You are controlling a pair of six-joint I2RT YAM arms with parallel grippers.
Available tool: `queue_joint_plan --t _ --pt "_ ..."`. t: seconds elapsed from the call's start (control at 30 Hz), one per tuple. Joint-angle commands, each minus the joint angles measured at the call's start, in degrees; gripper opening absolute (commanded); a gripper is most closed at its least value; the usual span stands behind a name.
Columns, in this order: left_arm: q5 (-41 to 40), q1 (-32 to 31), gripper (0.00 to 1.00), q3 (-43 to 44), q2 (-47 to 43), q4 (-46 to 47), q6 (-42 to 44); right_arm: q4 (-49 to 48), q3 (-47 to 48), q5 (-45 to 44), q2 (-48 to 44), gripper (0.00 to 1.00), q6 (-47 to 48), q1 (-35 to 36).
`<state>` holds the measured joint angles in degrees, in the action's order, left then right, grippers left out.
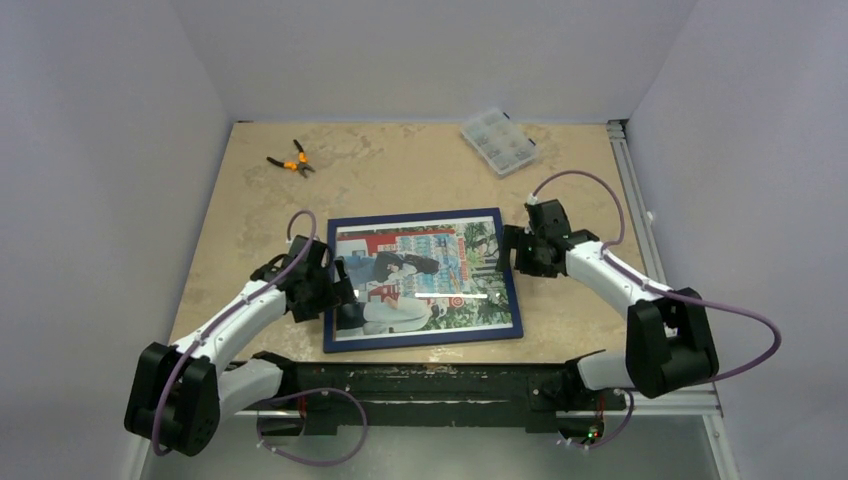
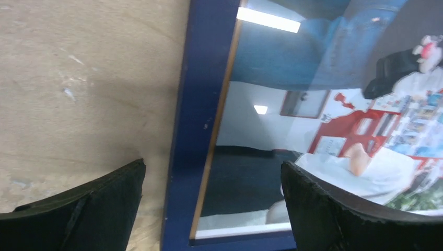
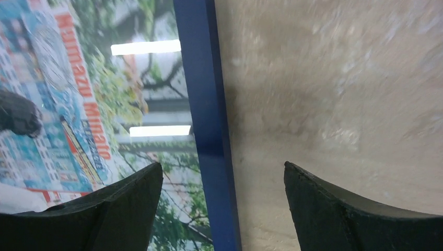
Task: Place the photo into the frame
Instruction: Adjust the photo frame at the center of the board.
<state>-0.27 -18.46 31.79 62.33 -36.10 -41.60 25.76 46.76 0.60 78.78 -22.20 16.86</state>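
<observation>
The left hand [image 2: 213,166] and right hand [image 3: 222,166], both wide and empty, straddle opposite rails of the frame [image 1: 415,214] (the photo [image 1: 420,275] lies inside).

Bright, even light from above. Long white bars of glare sit on the glass of the frame [image 3: 201,78] in every view. The counter [image 3: 339,78] looks smeared in the right wrist view.

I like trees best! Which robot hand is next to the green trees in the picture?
The right gripper, open over the right-hand rail of the frame, where the photo shows green trees. The left gripper is at the opposite rail.
</observation>
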Motion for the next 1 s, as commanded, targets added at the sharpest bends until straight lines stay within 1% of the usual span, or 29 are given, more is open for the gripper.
queue_joint_plan --t 0.0,0.2,0.3,0.5,0.63,0.7,0.83,0.9,0.97 --pt "8.98 0.35 0.98 -3.99 0.91 11.06 -2.01 -5.32 -6.17 8.25 -0.86 0.84 -3.76 -0.43" --pt "16.33 -0.30 0.96 -7.64 3.18 18.81 -4.53 -9.43 -5.89 13.67 4.41 0.83 -4.17 -0.45" --pt "17.34 -3.38 0.95 -8.80 2.44 21.14 -6.87 -9.62 -2.22 14.94 7.71 0.83 -4.20 -0.47" --pt "13.62 -15.33 0.94 -8.21 0.21 24.14 -15.03 -6.87 10.11 17.37 16.16 0.82 -2.78 -0.26" --pt "9.76 -23.99 0.94 -7.62 1.69 27.10 -20.75 -3.56 18.28 16.69 22.18 0.81 -1.48 0.45" --pt "7.40 -29.89 0.94 -6.80 4.01 28.75 -23.59 -2.31 21.39 15.76 24.15 0.82 -0.93 1.10" --pt "2.44 -40.42 0.94 -4.05 10.15 31.82 -29.16 -1.37 24.27 12.52 26.69 0.82 0.44 3.22" --pt "0.56 -44.81 0.94 -1.66 13.60 32.52 -30.99 -1.09 25.21 10.37 27.33 0.82 0.91 4.20" --pt "-1.36 -47.58 0.95 0.81 16.44 31.74 -31.63 -0.99 25.84 8.78 27.30 0.83 1.07 4.90"
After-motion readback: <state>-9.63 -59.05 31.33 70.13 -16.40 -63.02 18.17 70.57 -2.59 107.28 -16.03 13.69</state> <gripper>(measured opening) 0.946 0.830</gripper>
